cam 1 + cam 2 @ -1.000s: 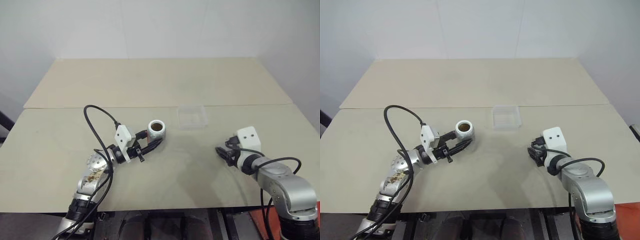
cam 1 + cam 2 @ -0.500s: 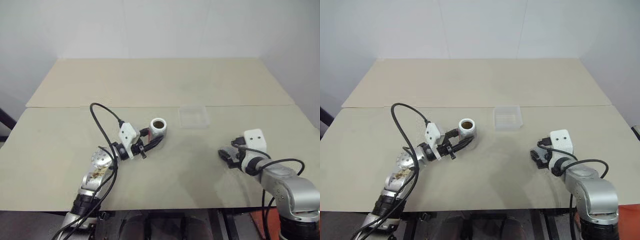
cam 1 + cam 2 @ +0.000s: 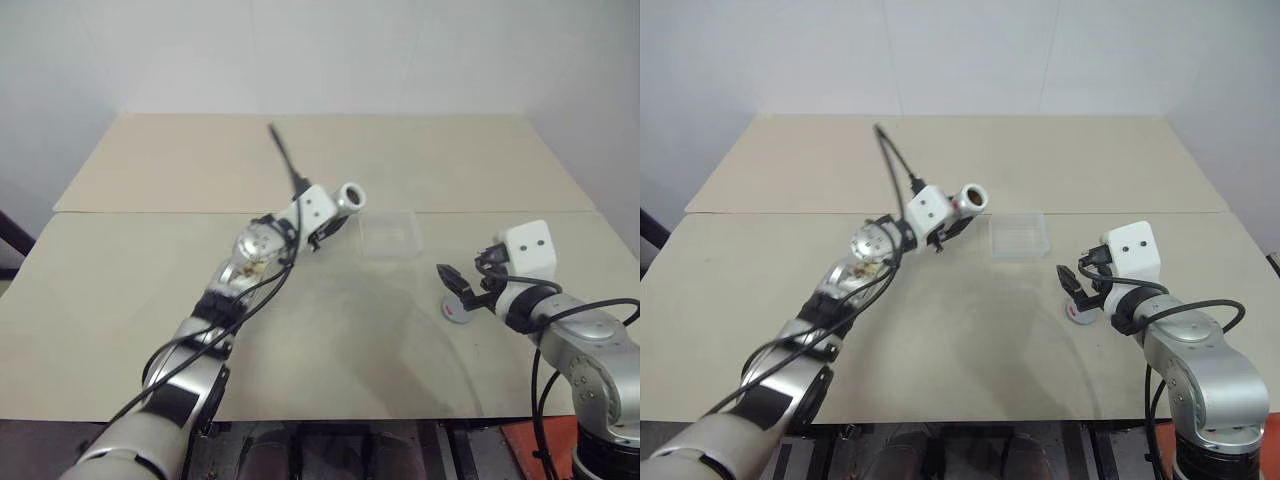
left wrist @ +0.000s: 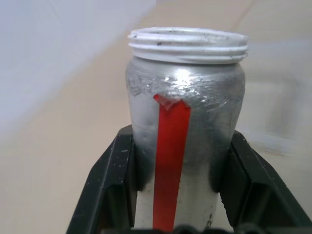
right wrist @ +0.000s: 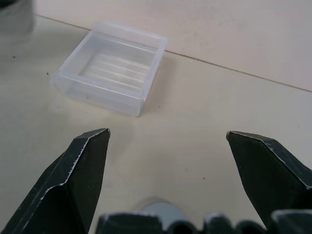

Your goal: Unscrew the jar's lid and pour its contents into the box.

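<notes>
My left gripper is shut on the jar, a silver-grey cylinder with a red stripe and a white threaded rim. The jar hangs above the table, tipped so its open mouth faces the box, a shallow clear tray just right of it. The contents show as a dark patch inside the mouth. My right gripper stands open, a little above the lid. The lid is a small grey disc lying flat on the table with nothing gripping it.
The beige table is made of two boards with a seam running across just behind the box. A black cable arcs up from my left arm. A white wall stands behind the far edge.
My left arm has carried the jar forward and to the right, close to the box, rolling it. My right gripper has opened, left the lid on the table and risen.
</notes>
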You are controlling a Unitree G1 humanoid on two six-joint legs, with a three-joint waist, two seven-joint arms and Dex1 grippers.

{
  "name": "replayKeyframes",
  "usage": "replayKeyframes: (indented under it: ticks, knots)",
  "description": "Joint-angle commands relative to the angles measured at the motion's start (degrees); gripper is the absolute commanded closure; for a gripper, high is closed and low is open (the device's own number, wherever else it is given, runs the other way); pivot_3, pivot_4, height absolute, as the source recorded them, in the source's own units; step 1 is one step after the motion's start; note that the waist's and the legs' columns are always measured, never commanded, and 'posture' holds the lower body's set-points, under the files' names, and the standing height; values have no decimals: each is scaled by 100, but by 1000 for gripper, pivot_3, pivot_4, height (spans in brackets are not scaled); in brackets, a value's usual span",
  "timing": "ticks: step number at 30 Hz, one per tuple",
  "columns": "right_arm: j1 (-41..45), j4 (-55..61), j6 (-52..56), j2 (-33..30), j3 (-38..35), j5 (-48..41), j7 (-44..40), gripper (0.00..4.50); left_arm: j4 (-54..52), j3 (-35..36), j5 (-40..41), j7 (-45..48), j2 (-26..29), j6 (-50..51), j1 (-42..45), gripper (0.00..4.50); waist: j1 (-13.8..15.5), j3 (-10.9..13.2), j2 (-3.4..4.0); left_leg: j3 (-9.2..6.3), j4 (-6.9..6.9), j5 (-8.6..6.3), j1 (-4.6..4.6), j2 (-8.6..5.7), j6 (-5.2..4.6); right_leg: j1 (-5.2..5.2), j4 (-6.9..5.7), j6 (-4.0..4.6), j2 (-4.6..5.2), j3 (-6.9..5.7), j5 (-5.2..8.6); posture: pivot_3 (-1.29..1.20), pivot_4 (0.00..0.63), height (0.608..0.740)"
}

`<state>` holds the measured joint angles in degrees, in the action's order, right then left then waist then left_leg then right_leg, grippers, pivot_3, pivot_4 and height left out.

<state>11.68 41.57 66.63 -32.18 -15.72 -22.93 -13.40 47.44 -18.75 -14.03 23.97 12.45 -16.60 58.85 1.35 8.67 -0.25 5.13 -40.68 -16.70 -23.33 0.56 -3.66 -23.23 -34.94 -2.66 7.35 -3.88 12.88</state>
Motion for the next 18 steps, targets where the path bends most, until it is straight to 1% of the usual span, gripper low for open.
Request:
replayKeyframes:
  ticks: [1, 5, 7, 10, 11, 12, 14, 18]
  knots:
    - [-50, 414, -57, 109, -119, 29, 139, 44, 1338, -1160, -1773, -1913, -133, -953, 958, 2633, 12, 2, -3, -1, 0, -1, -2, -3, -2, 0, 0, -2, 2, -1, 0, 0, 150, 740]
    - [-235, 618, 27, 200, -212, 61, 234, 44, 2400, -2473, -3324, -3558, -358, -1032, 1796, 2633, 22, 5, -8, -1, 0, -4, -9, -8, -7, -3, 2, -9, 6, -1, 0, 0, 150, 740]
    - [-335, 745, 63, 231, -259, 66, 278, 44, 2684, -3135, -4064, -4317, -418, -844, 2048, 2633, 21, 5, -8, -2, 0, -5, -13, -7, -9, -7, 2, -12, 7, 0, 2, 0, 150, 740]
    - [-498, 906, 119, 260, -309, 109, 372, 44, 2948, -3840, -4855, -5267, -550, -441, 2296, 2633, 11, 5, -9, -2, 0, -5, -19, -5, -9, -15, -1, -13, 7, 0, 3, 0, 150, 740]
    - [-539, 955, 140, 284, -314, 114, 405, 44, 3005, -3902, -4937, -5449, -599, -359, 2335, 2633, 10, 6, -9, -2, 0, -5, -20, -5, -9, -17, -2, -13, 7, 1, 3, 0, 150, 740]
    - [-583, 1020, 177, 307, -336, 115, 437, 44, 3064, -4157, -5224, -5685, -656, -148, 2406, 2633, 9, 6, -9, -2, -1, -5, -22, -4, -9, -19, -3, -13, 7, 1, 3, 0, 150, 740]
    - [-631, 1156, 266, 355, -357, 119, 514, 44, 3160, -4430, -5534, -5901, -740, 47, 2467, 2633, 21, 6, -10, -4, -3, -5, -33, -3, -8, -28, -5, -13, 7, 0, 3, 0, 150, 740]
    - [-661, 1345, 392, 466, -421, 107, 587, 44, 3288, -4605, -5757, -5826, -807, 188, 2524, 2633, 25, 6, -10, 1, -6, -4, -50, -4, -8, -48, -9, -13, 9, 2, 3, 0, 150, 740]
